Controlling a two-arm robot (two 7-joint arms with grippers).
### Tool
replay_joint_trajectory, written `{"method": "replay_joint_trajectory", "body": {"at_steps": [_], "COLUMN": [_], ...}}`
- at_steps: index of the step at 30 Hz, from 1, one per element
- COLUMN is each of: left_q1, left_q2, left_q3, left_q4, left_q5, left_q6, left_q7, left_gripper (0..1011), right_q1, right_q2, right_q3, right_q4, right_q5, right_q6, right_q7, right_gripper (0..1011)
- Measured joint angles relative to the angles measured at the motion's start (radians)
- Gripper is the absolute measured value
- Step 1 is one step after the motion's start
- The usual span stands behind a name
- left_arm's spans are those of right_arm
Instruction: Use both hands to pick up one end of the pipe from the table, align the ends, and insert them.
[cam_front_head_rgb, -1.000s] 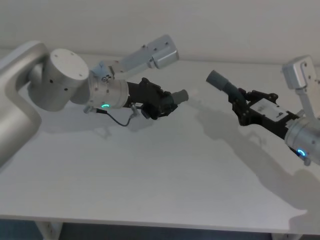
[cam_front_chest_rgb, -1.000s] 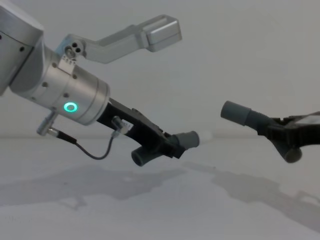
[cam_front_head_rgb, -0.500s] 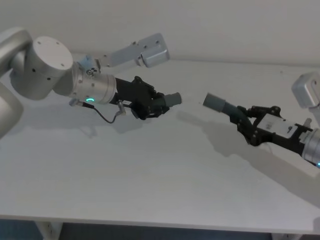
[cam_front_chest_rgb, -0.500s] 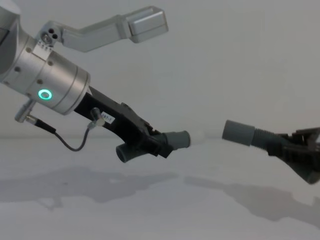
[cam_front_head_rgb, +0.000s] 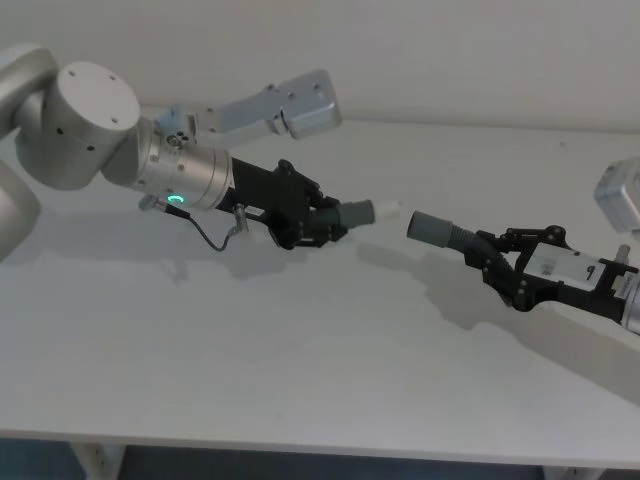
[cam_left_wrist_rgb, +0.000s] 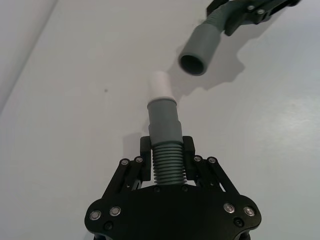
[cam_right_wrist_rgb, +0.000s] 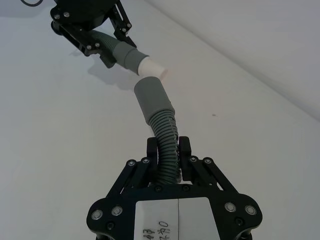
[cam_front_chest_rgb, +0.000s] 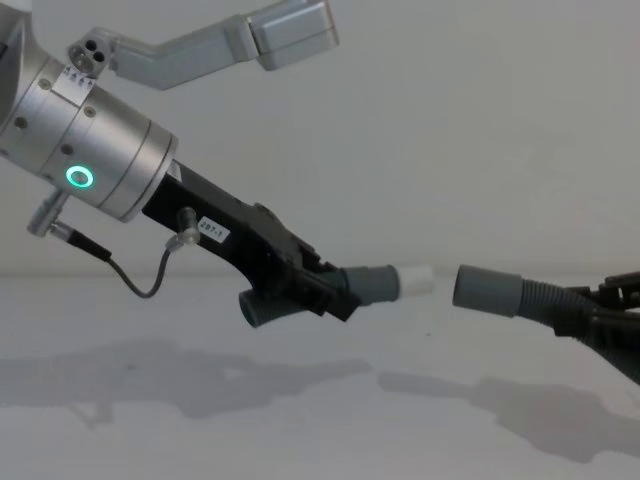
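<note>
In the head view, your black two-fingered left gripper (cam_front_head_rgb: 328, 222) sits on the thick silver arm (cam_front_head_rgb: 190, 180) with the green ring light (cam_front_head_rgb: 178, 200). It is clamped tight on the short piece (cam_front_head_rgb: 355, 214) of dark grey plastic pipe and holds it up above the flat white-grey table (cam_front_head_rgb: 300, 350). The small pale tip (cam_front_head_rgb: 386, 210) of that piece points across at your black right gripper (cam_front_head_rgb: 495, 262). That one squeezes the long piece (cam_front_head_rgb: 455, 238) of dark grey ribbed plastic pipe, also up off the table. Its wide round collar (cam_front_head_rgb: 431, 229) faces the pale tip. The two are near, with a small gap between them.

In the left wrist view, both fingers (cam_left_wrist_rgb: 144, 150) press on the ribbed part of the short piece. The collar's dark round opening is farther off, a bit to one side of where the pale tip points.

In the right wrist view, the long piece is pinched between the fingers (cam_right_wrist_rgb: 152, 150), then bends away to its collar. The pale tip shows just beside the collar's rim. You cannot tell from here if they touch.

In the chest view, the left gripper slants down from the left. The pale tip and the collar are about level — close, but apart. The tip is not inside the collar.
</note>
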Motion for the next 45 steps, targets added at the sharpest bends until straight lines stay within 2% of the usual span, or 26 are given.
{"method": "replay_joint_trajectory", "body": {"at_steps": [14,31,45], "left_q1": [-0.011,-0.026,-0.045], "left_q2": [-0.001,0.002,0.01], "left_q3": [0.026,0.049,0.08], "left_q4": [0.008,0.011,0.012], "left_q5": [-0.028,-0.038,-0.027], "left_q6": [-0.012,0.004,0.025], "left_q7": [-0.052,-0.059,-0.063], "left_gripper": [354,354,354], "right_q1": [0.002,0.007,0.023], "right_q2": [0.018,0.038,0.039], "right_q3": [-0.008,-0.023,-0.037], "right_q4": [-0.001,0.001,0.011], "right_q5": [0.018,0.026,0.03], "right_q6": [-0.005,-0.002,0.007], "right_q7": [0.012,0.012,-0.001], "right_gripper": [244,244,244]}}
